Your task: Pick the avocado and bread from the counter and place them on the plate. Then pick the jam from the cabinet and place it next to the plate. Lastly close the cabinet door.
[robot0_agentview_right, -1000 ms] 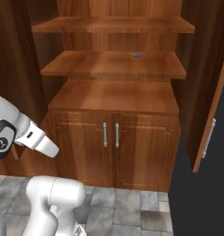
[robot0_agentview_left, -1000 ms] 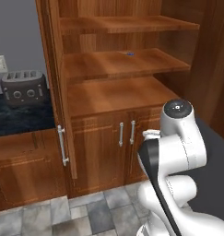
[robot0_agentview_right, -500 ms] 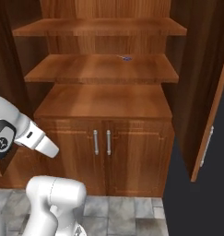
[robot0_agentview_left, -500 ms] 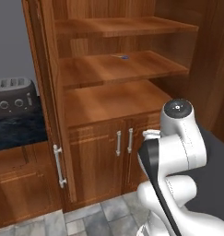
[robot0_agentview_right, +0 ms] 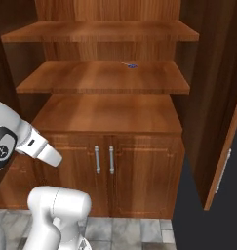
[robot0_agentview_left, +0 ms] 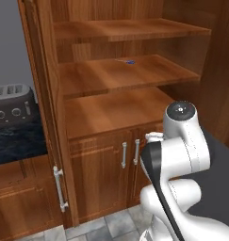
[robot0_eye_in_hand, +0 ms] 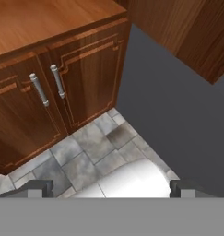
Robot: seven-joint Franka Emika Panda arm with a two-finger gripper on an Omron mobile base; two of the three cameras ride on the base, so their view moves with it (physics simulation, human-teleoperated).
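Jam: likely the tiny blue-tinged speck [robot0_agentview_right: 132, 65] far back on the middle shelf [robot0_agentview_right: 103, 78], right of centre; too small to be sure it is the jar.
Cabinet: the tall reddish-brown cabinet [robot0_agentview_left: 118, 110] stands straight ahead, its shelves bare apart from that speck, so reaching in looks unobstructed.
Cabinet door: the tall door [robot0_agentview_right: 222, 102] hangs swung out on the right, silver bar handle [robot0_agentview_right: 222, 171] low on its near edge; another tall panel [robot0_agentview_left: 47, 117] with a bar handle [robot0_agentview_left: 60, 188] stands edge-on at the left. Both are open so the shelves can be reached.
Lower doors: the two small doors [robot0_eye_in_hand: 53, 101] sit shut below the wide ledge, handles side by side.
Gripper: the gripper [robot0_eye_in_hand: 111, 189] points down at the tiled floor [robot0_eye_in_hand: 92, 152] in front of the lower doors, fingertips [robot0_eye_in_hand: 37, 188] spread fully apart, nothing between them.
Arm: folded low and close to the base, probably tucked for travel, not reaching.
Counter: black marble counter [robot0_agentview_left: 17, 141] at far left carries a toaster [robot0_agentview_left: 12, 106].
Step in hand: I'd judge it is lining up for the jam; the arm must lift well up to the middle shelf.
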